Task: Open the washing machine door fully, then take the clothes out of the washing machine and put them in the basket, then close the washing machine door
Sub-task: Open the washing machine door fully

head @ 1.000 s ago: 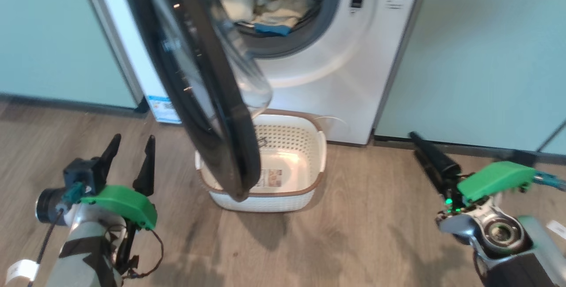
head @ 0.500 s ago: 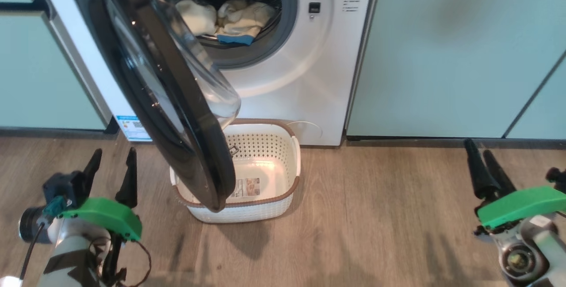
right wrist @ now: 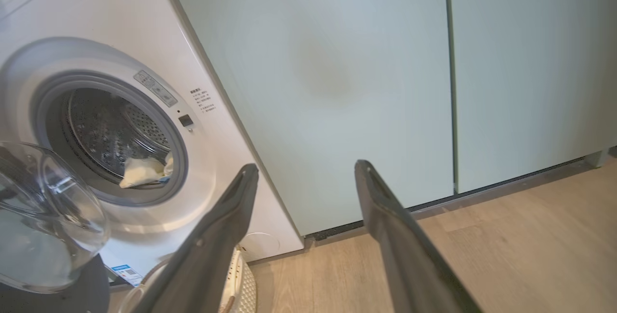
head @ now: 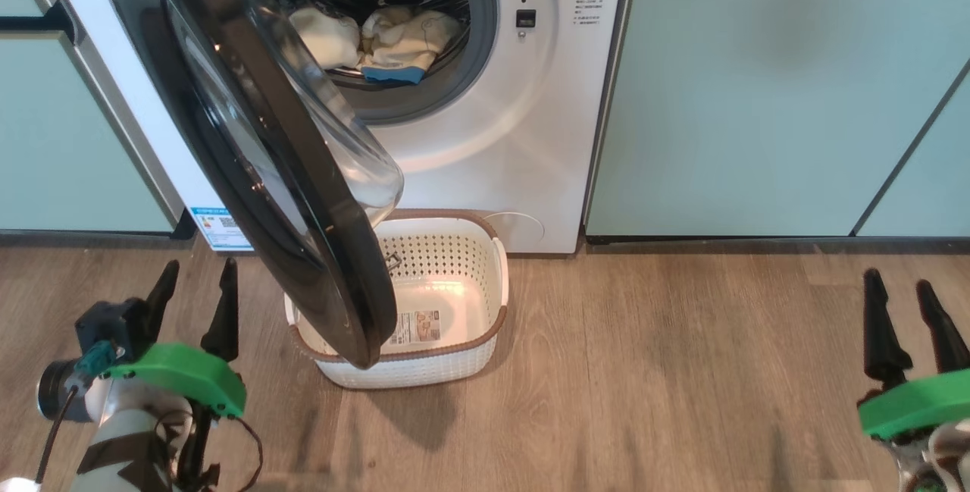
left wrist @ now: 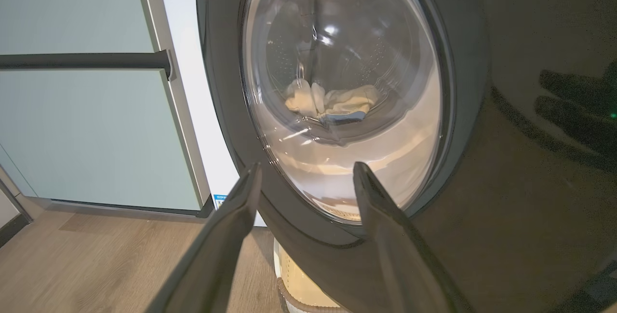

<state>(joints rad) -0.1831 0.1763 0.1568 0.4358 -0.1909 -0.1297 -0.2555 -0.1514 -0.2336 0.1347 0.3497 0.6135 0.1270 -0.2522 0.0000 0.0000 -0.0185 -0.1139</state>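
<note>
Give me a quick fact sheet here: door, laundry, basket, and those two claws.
washing machine door: partly open, overlapping the basket in the head view
clothes: cream with blue trim, inside the washing machine
basket: on the floor before the machine, no clothes visible inside
left gripper: open, empty, near the door
right gripper: open, empty, far right

Pale green cabinets [head: 758, 98] L & R, dark bar handle [left wrist: 82, 61] on L one, wood-look floor [head: 644, 371] below.

door [head: 250, 143] ajar, clothes [head: 379, 41] inside drum
</note>
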